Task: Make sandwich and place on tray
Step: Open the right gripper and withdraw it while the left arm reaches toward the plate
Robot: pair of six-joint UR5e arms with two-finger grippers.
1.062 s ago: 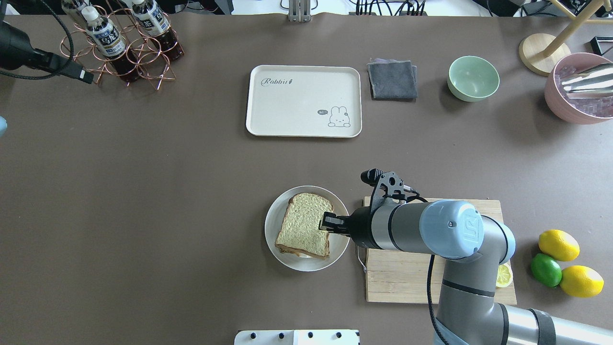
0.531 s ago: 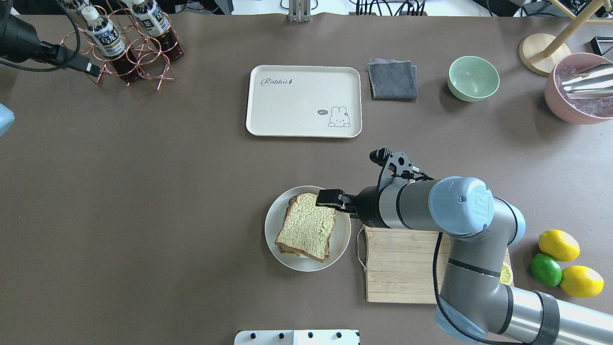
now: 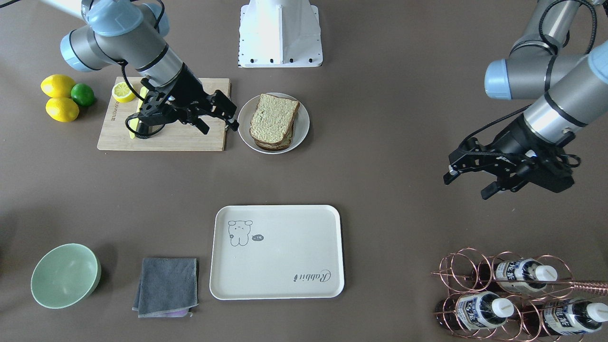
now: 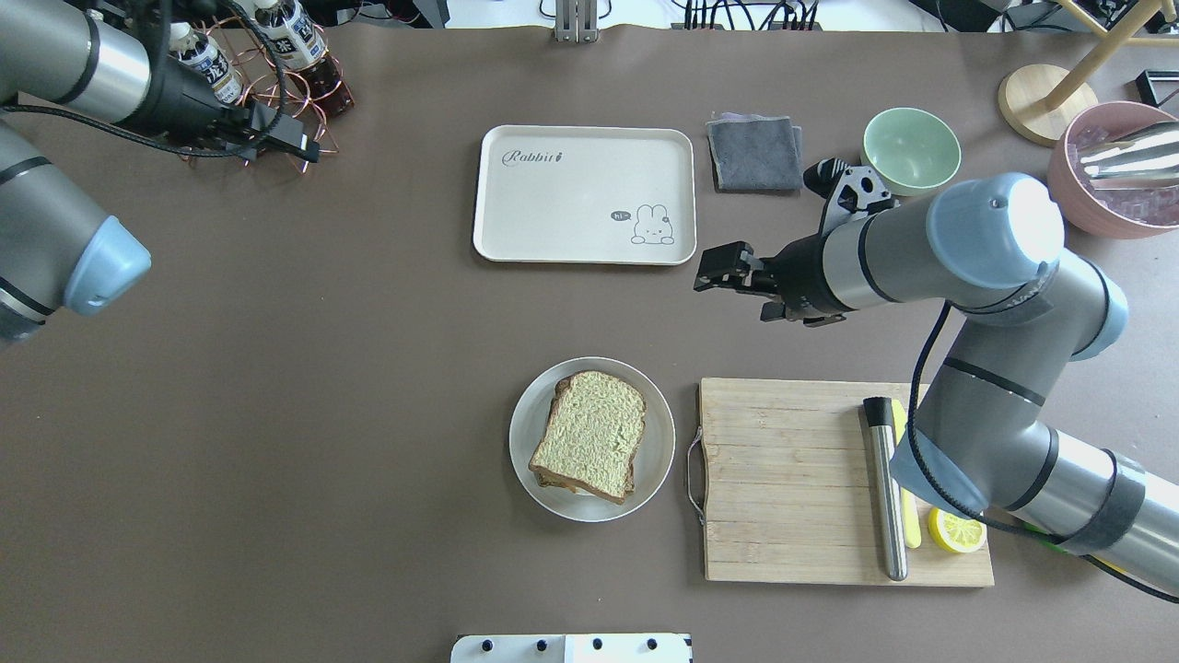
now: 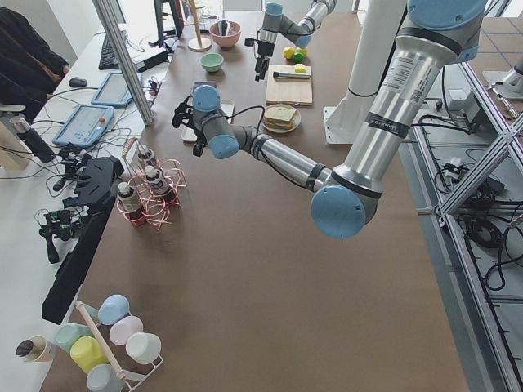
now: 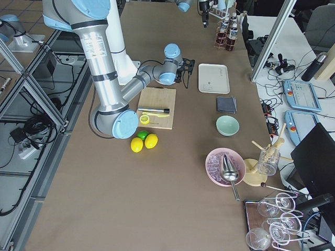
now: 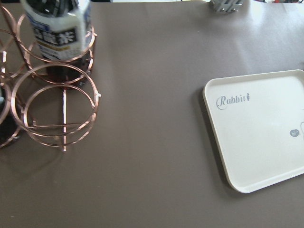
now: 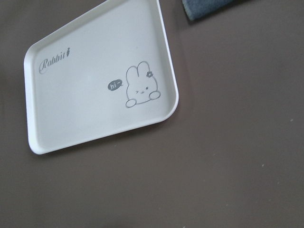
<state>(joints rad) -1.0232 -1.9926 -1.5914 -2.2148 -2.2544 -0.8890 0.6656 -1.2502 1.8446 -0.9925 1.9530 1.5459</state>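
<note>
Spread and empty, my right gripper [image 4: 735,293] hung between tray [image 4: 516,216] and sandwich [image 4: 589,433], much nearer both than my left gripper [image 4: 281,138].

Bright, even overhead light on the matte brown table [image 4: 276,368]: soft shadows only, the green bowl [image 4: 910,150] throwing a faint one toward 7 o'clock in the overhead view, glare on the metal scoop [image 4: 1128,152] at 2 o'clock, and, in the left wrist view, the tray [image 7: 256,142] shadowed along its 9 o'clock edge and the bottle [image 7: 56,28] at 11 o'clock slightly blurred.

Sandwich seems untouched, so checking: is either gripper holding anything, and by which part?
Nothing: right gripper and left gripper are open, empty; sandwich lies on the plate.
</note>
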